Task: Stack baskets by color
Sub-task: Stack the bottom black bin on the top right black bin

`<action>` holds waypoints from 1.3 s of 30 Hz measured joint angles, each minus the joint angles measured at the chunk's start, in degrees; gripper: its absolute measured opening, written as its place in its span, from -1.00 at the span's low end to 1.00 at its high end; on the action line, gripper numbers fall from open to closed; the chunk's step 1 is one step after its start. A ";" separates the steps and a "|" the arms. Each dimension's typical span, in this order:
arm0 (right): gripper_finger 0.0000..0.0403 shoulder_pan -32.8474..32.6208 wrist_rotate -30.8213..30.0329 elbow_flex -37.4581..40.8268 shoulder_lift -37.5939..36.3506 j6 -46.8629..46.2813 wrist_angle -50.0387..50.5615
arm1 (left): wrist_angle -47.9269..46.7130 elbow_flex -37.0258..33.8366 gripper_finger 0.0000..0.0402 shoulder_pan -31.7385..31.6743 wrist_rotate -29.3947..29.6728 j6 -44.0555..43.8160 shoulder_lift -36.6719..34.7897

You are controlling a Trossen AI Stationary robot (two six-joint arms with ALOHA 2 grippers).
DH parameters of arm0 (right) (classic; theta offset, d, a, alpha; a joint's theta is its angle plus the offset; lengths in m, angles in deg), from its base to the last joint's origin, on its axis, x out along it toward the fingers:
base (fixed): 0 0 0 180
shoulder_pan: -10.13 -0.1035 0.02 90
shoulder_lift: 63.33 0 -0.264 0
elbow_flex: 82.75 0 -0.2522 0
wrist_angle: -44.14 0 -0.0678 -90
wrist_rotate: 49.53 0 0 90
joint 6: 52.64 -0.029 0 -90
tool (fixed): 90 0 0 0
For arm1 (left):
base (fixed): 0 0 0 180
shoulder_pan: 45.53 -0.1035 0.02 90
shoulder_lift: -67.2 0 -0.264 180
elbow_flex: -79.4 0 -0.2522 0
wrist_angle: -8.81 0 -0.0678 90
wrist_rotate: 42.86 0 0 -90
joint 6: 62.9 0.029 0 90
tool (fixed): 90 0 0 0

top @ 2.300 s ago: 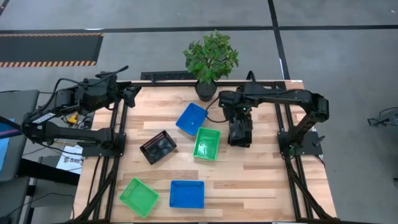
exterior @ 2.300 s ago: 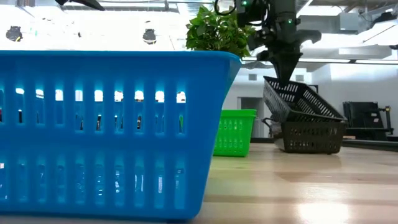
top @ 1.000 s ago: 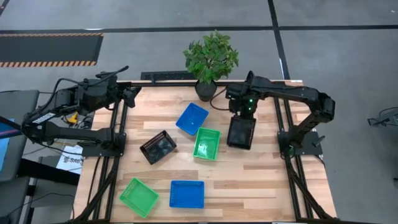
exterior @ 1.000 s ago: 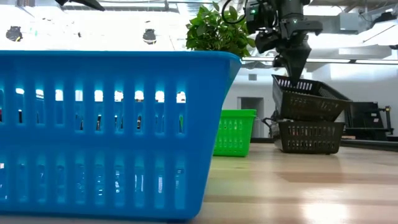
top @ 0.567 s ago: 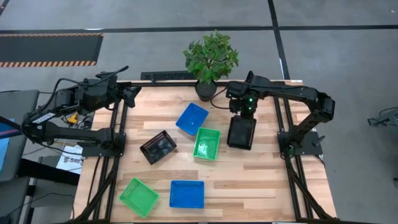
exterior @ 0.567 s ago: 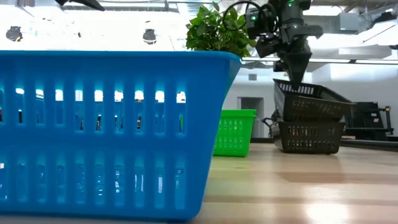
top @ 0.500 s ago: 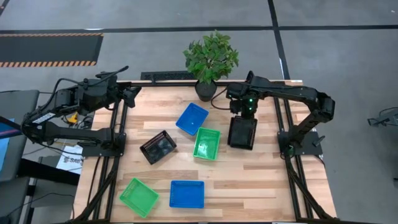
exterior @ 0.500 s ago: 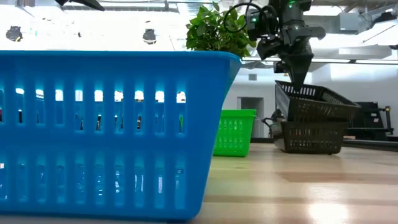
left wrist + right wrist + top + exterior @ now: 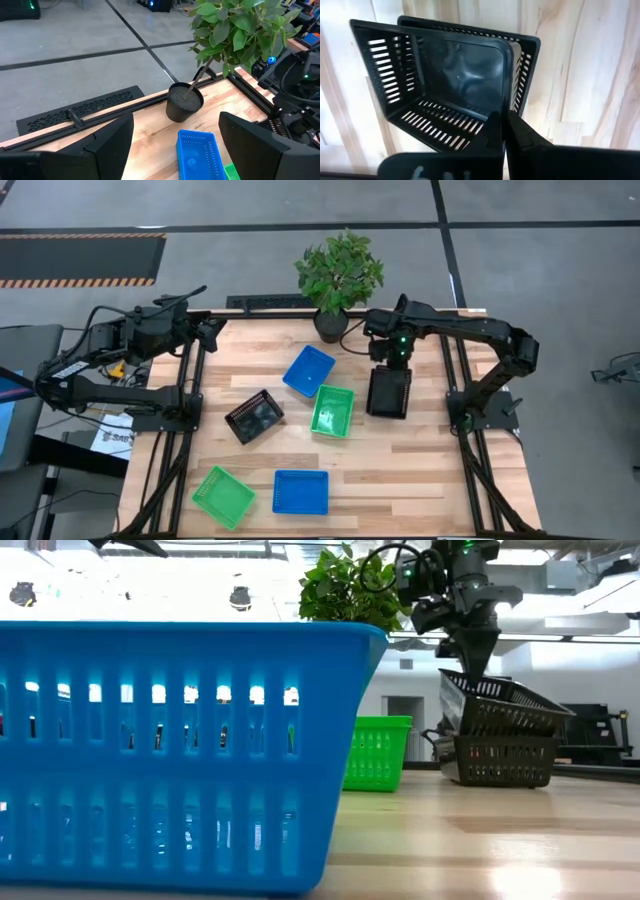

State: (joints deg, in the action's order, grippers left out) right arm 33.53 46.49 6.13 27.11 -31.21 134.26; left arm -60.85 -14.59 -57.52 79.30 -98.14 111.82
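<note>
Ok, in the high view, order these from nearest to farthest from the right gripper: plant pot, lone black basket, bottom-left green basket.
From the right gripper:
1. Plant pot, at the table's far edge.
2. Lone black basket, mid-table, toward the left arm.
3. Green basket, near-left corner.

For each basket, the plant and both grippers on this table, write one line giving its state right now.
Upper black basket: tilted, partly nested in the lower one, rim pinched by the right gripper.
Lower black basket: flat on the table.
Third black basket: loose, unstacked.
Two blue baskets: separate, unstacked.
Two green baskets: separate, unstacked.
Plant: upright.
Right gripper: shut on the rim.
Left gripper: open, empty.
</note>
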 joint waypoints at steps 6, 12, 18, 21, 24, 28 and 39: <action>-0.93 0.07 0.00 0.00 0.00 0.28 -1.62 | 0.02 0.00 0.40 0.00 -0.02 -0.04 0.00; -0.94 0.07 0.16 0.00 0.00 0.15 -1.85 | 0.02 0.00 0.40 0.00 -0.02 -0.09 0.00; -0.94 0.27 1.93 0.00 0.00 0.08 -2.04 | 0.02 0.00 0.40 0.00 -0.02 0.39 0.00; -0.93 0.42 2.97 0.00 0.00 -0.01 -2.29 | 0.02 0.00 0.40 0.02 -0.02 0.70 0.00; -0.94 0.69 2.99 0.00 0.00 -0.11 -1.95 | 0.03 0.00 0.40 0.01 -0.02 0.70 0.00; -0.93 0.94 2.97 0.00 0.00 -0.09 -1.35 | 0.04 0.00 0.40 0.02 -0.02 0.70 0.00; -0.93 1.18 3.15 0.00 0.00 0.11 -0.92 | 0.04 0.00 0.40 0.02 -0.28 1.62 0.00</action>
State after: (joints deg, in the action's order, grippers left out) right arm 34.71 49.64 6.13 27.11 -31.10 133.34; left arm -60.81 -14.59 -57.50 79.01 -96.52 111.82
